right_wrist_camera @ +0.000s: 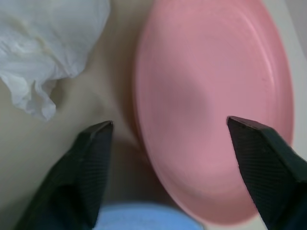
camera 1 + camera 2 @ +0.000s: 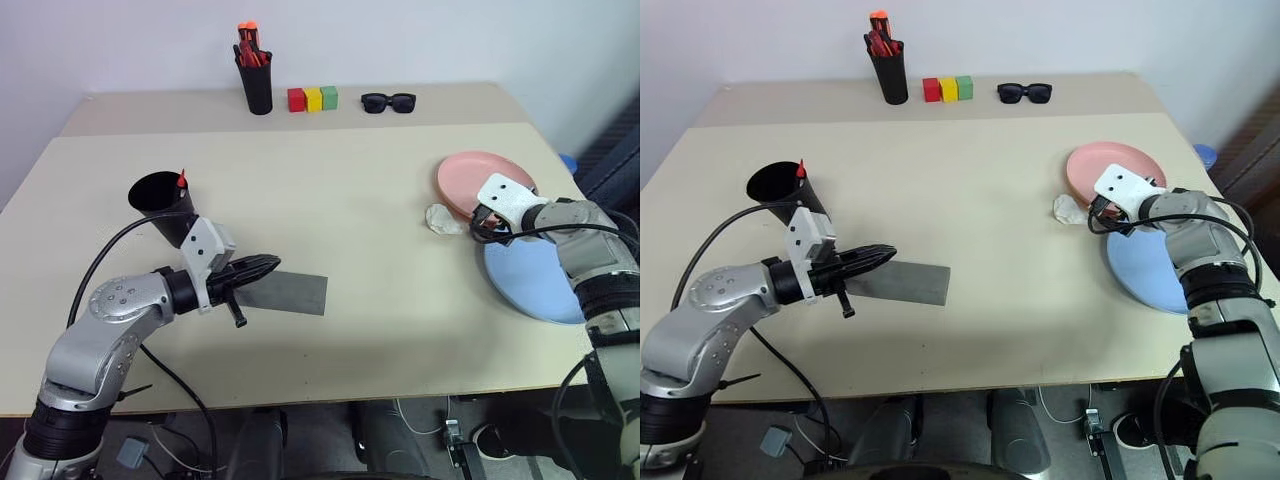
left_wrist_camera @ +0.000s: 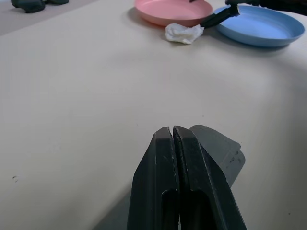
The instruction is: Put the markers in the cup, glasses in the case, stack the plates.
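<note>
While the left gripper (image 2: 268,266) hovers with fingers pressed together and empty over the grey case (image 2: 288,292), the right gripper (image 1: 170,167) stands apart, straddling the near rim of the pink plate (image 2: 482,178) beside the blue plate (image 2: 538,282). A crumpled tissue (image 2: 441,219) lies just beside that rim; a sloppy close could pinch it or skid the plate. Farther left, the cup (image 2: 163,204) holds a marker (image 2: 182,181).

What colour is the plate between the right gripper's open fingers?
Salmon pink: the plate shows best in the right wrist view, with the right gripper straddling its edge.
</note>
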Available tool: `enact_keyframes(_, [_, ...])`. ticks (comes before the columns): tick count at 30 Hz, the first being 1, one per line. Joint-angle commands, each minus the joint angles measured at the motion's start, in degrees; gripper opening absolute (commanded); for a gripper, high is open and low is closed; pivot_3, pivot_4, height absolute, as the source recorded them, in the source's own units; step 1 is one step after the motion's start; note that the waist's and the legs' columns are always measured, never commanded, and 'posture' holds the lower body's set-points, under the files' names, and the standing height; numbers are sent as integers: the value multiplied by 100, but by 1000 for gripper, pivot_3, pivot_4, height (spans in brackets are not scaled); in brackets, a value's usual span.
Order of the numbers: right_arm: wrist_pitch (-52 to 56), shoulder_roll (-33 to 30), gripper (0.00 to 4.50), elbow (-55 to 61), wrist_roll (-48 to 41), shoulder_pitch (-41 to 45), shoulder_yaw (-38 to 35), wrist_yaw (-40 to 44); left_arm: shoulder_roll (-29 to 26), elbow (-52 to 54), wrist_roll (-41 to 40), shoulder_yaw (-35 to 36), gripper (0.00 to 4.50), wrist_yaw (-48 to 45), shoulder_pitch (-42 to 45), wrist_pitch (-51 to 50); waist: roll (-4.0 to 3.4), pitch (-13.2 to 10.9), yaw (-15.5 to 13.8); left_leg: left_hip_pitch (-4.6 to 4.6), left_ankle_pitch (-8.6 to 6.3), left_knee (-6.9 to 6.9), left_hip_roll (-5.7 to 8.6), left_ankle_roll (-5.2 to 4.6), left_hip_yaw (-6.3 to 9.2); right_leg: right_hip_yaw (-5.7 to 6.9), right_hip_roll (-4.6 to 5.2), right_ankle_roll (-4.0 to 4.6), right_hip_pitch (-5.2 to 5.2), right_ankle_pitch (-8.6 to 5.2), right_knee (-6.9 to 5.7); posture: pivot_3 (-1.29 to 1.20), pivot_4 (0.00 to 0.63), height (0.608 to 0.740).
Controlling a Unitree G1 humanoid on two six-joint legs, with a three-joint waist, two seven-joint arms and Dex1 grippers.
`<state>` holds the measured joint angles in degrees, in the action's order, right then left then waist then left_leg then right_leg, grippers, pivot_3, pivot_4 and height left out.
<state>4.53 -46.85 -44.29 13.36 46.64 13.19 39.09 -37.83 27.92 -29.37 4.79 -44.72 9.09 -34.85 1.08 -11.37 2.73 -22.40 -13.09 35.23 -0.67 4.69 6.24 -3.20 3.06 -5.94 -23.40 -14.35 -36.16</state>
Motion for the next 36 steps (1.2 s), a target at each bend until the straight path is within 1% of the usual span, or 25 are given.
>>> enact_keyframes(1, [-471, 81, 2024, -324, 92, 248, -58, -109, -37, 199, -45, 53, 0, 81, -18, -10, -1, 0, -3, 0, 0, -1, 0, 0, 0, 0, 0, -6, 0, 3, 0, 0, 150, 740])
enact_keyframes(3, [-570, 121, 1071, -370, 117, 262, -99, -147, -20, 214, -58, 42, 0, 127, -8, -24, -2, -1, -7, -1, 0, -2, 0, 0, 0, 0, 0, -10, -1, 5, 0, 0, 150, 740])
enact_keyframes(4, [-609, 125, 434, -356, 125, 256, -121, -161, -13, 223, -67, 35, 0, 150, -4, -34, -2, -1, -8, -1, 0, -2, 0, 0, 0, 0, 0, -10, -1, 5, 0, 0, 150, 740])
enact_keyframes(5, [-653, 126, 26, -328, 126, 242, -146, -179, -7, 228, -74, 29, 0, 168, -1, -39, -3, -2, -9, -2, 0, -1, 0, 0, 0, 0, 0, -10, -1, 5, 1, 0, 150, 740])
enact_keyframes(10, [-943, -16, 26, 475, 185, 63, -334, -576, 80, 130, -25, -69, 0, 217, 89, -1, -7, -4, -8, -2, 0, -1, 0, 0, 1, -1, 0, -10, -1, 5, 0, 0, 150, 740])
enact_keyframes(14, [-423, -414, 26, 1807, -54, -336, -734, -256, 155, -8, 26, -166, 0, 249, 243, 37, -12, -7, -34, -3, 0, -1, 0, 0, 2, 0, 0, -13, -1, 6, -1, 0, 150, 740])
enact_keyframes(16, [103, -717, 26, 2709, -407, -829, -1129, 185, 173, -84, 44, -199, 0, 224, 317, 83, -14, -8, -83, -5, 0, -1, 1, 0, 3, 0, 0, -17, -1, 7, 0, 0, 150, 740])
enact_keyframes(18, [616, -1202, 26, 3761, -839, -1678, -1711, 769, 148, -180, 97, -238, 0, 152, 383, 168, -17, -7, -174, -9, 0, -1, 2, 0, 7, 3, 0, -20, 1, 5, 3, 0, 150, 740])
enact_keyframes(20, [902, -1501, 26, 4361, -1055, -2261, -2090, 1049, 124, -241, 136, -258, 0, 112, 409, 237, -17, -7, -187, -7, -2, 0, 2, -2, 5, 3, 0, -25, 4, 3, 4, 0, 150, 740])
enact_keyframes(22, [1278, -1866, 26, 4974, -1286, -3294, -2818, 1635, 89, -340, 182, -266, 0, 20, 456, 328, -24, -6, -194, -6, -1, 2, 2, -2, 2, 2, 0, -15, 4, -1, 3, 0, 150, 740])
enact_keyframes(23, [1281, -2001, 26, 5247, -1317, -3900, -3225, 1966, 80, -385, 178, -265, 0, -49, 481, 386, -24, -6, -192, -4, -2, 3, 2, -2, 3, 2, 0, -6, 7, -7, 3, 0, 150, 740])
enact_keyframes(24, [1341, -2068, 26, 5444, -1328, -4395, -3572, 2185, 85, -416, 137, -257, 0, -124, 505, 438, -27, -5, -202, -1, -1, 3, 1, -2, 2, 2, 0, -5, 9, -7, 2, 0, 150, 740])
enact_keyframes(25, [1372, -2091, 26, 5565, -1338, -4696, -3783, 2276, 93, -435, 105, -253, 0, -173, 521, 473, -26, -4, -196, -1, -2, 3, 1, -2, 2, 2, 0, -5, 10, -8, 3, 0, 150, 740])
enact_keyframes(28, [1936, -2036, 26, 5846, -1539, -5266, -4053, 2481, 71, -515, 129, -345, 0, -365, 610, 612, -29, -3, -92, 8, -2, 8, 0, -2, -16, -10, 0, -2, 12, -6, 3, 0, 150, 740])
enact_keyframes(31, [2152, -1995, 885, 6117, -1591, -5496, -3911, 2537, 104, -596, 163, -379, 0, -388, 704, 638, -29, -3, -13, 12, -1, 14, -2, -2, -17, -10, 0, -11, 15, -10, -2, 0, 150, 740])
enact_keyframes(33, [2163, -1922, 1881, 6189, -1559, -5277, -3699, 2309, 116, -595, 150, -370, 0, -379, 738, 617, -30, -2, 8, 14, -1, 18, -5, -2, -18, -11, -3, -14, 16, -11, -4, 0, 150, 740])
enact_keyframes(35, [2009, -1741, 2903, 6191, -1538, -4831, -3403, 1979, 111, -520, 124, -346, 0, -365, 704, 589, -29, -3, 20, 15, -1, 22, -5, -2, -19, -12, -3, -15, 16, -11, -4, 0, 150, 740])
enact_keyframes(36, [1994, -1624, 3335, 6161, -1582, -4588, -3264, 1858, 106, -484, 114, -334, 0, -358, 681, 578, -27, -4, 18, 13, -2, 24, -5, -2, -19, -12, -3, -15, 16, -10, -4, 0, 150, 740])
